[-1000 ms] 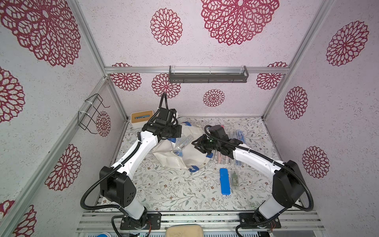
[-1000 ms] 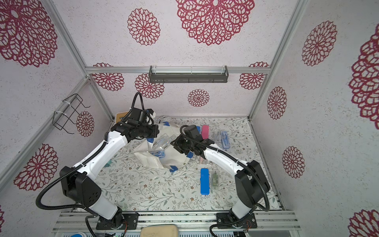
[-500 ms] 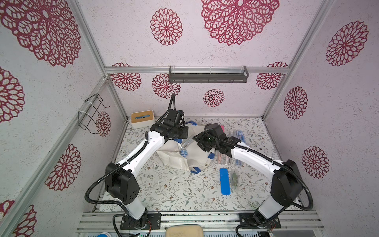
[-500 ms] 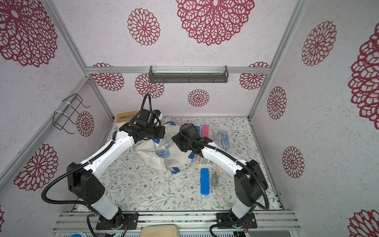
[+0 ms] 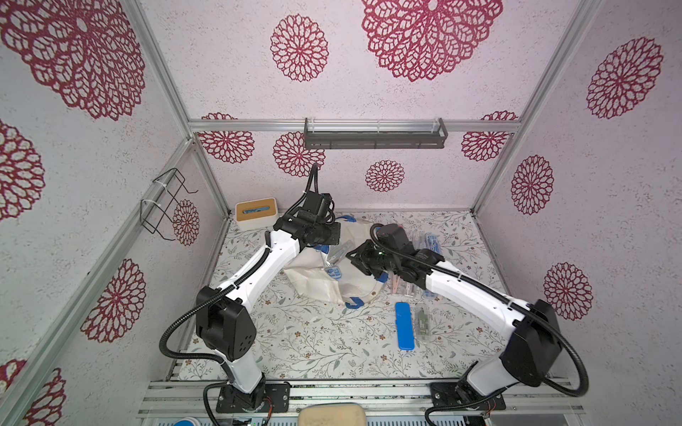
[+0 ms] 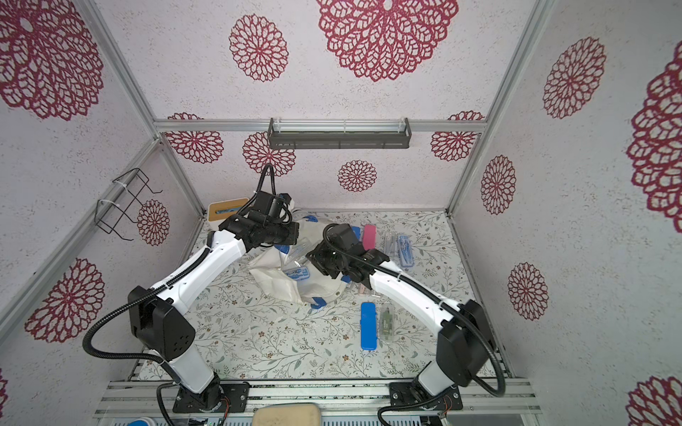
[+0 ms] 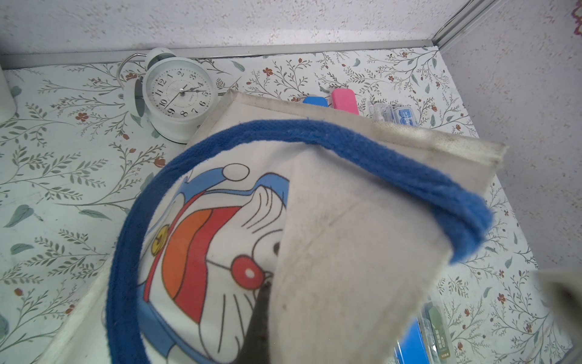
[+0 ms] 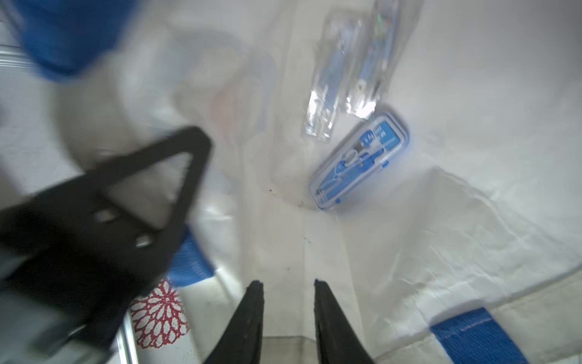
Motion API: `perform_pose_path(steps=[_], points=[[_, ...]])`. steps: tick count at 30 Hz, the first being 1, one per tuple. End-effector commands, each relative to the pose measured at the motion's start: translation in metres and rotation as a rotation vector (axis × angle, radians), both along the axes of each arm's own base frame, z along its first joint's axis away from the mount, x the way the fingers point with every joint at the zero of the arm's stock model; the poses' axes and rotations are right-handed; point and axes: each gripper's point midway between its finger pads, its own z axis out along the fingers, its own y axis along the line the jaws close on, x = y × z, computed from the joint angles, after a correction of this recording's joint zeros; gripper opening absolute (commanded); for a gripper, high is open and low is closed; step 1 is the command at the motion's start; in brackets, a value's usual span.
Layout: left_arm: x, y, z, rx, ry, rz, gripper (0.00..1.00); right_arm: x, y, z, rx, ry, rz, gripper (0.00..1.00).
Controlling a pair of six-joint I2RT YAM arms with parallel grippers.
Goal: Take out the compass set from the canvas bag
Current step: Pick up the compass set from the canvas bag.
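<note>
The canvas bag (image 5: 317,280) (image 6: 280,284) lies slumped mid-table, off-white with blue handles. My left gripper (image 5: 330,236) (image 7: 272,291) is shut on a fold of its cloth beside the cartoon print (image 7: 201,252) and holds that edge up; only one dark finger shows. The right gripper (image 5: 354,254) (image 8: 286,283) stands open at the bag's mouth, nothing between its fingers, pointing inside. The compass set (image 8: 359,160) (image 5: 334,272), a clear case with a blue rim, lies on the bag's inner floor (image 8: 441,220), well ahead of the fingertips. Clear packets (image 8: 346,72) lie just beyond it.
On the table right of the bag lie a blue case (image 5: 404,326), a clear greenish case (image 5: 422,321), a pink case (image 6: 369,236) and a clear case of blue tools (image 6: 404,250). A white alarm clock (image 7: 179,97) and a wood-topped box (image 5: 255,212) stand at the back.
My left gripper has moved a little to the right with the bag's edge. The right gripper has stayed at the bag's mouth, shifting only a little.
</note>
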Motion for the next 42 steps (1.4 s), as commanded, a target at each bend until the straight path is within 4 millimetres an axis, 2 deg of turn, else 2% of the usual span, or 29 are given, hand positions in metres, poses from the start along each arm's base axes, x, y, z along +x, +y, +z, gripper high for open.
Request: perform_pose_path(steps=[1,6,12,19,24,34,38,42], points=[[0.006,-0.007,0.021,-0.036,-0.054,-0.018,0.0,-0.008,0.02,-0.011,0.067,0.099,0.018,0.31],[0.0,-0.006,0.023,-0.039,-0.056,-0.032,0.0,0.014,0.035,-0.047,0.11,0.169,-0.067,0.37],[-0.015,-0.016,0.027,-0.107,-0.052,-0.1,0.0,0.049,0.057,-0.091,0.13,0.242,-0.141,0.57],[-0.03,-0.018,0.027,-0.154,-0.035,-0.123,0.0,0.075,0.042,-0.126,0.088,0.27,-0.248,0.69],[-0.04,-0.019,0.028,-0.184,-0.024,-0.135,0.0,0.079,0.037,-0.148,0.085,0.312,-0.285,0.71],[-0.052,-0.023,0.028,-0.222,-0.007,-0.139,0.0,0.076,0.045,-0.182,0.075,0.39,-0.29,0.72],[-0.054,-0.027,0.027,-0.233,0.002,-0.143,0.0,0.078,0.05,-0.19,0.073,0.401,-0.289,0.69],[-0.055,-0.032,0.027,-0.236,0.005,-0.147,0.0,0.078,0.055,-0.197,0.076,0.41,-0.281,0.6]])
